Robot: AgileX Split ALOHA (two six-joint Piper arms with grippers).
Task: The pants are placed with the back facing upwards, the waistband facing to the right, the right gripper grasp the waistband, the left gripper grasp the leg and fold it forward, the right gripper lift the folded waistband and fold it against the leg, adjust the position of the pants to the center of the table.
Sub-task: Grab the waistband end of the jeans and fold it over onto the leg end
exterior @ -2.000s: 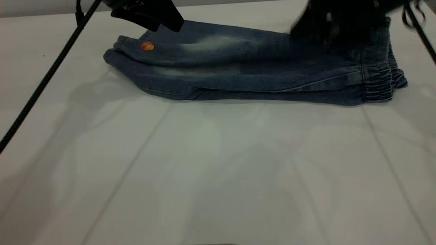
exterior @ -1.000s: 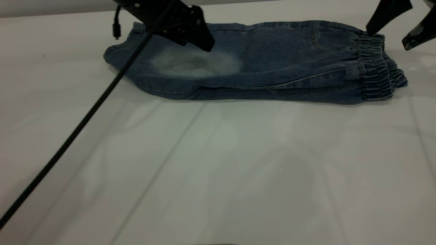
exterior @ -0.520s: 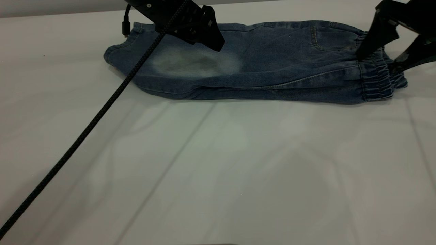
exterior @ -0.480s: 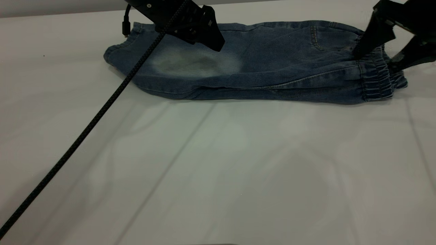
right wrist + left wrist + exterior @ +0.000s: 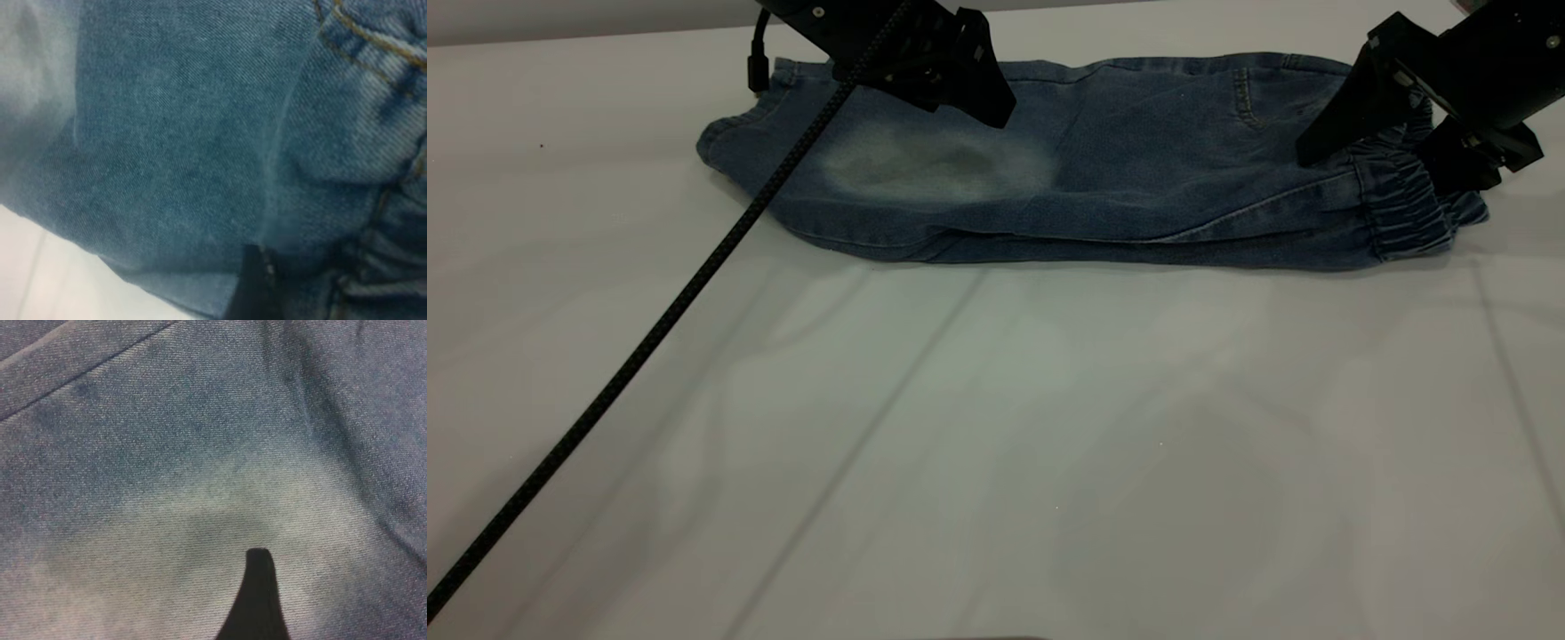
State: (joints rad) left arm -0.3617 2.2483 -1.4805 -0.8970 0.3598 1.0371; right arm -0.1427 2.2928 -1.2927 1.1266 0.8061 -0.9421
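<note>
R gripper (image 5: 1396, 147) has dropped onto the waistband (image 5: 1409, 200) at the pants' (image 5: 1103, 178) right end vs 1 s ago, fingers spread either side of the ruffle, not clamped yet, so looks like the grasp for fold 2 is starting; pants lie folded lengthwise on far side of table (image 5: 996, 444). L gripper (image 5: 969, 84) hovers over the pale patch, open/closed can't tell. Ext view shows both arms; R wrist cam only close-up denim + pocket stitching (image 5: 373, 50).

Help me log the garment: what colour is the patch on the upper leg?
A faded pale, whitish patch on blue denim pants, clearest in the exterior view.
</note>
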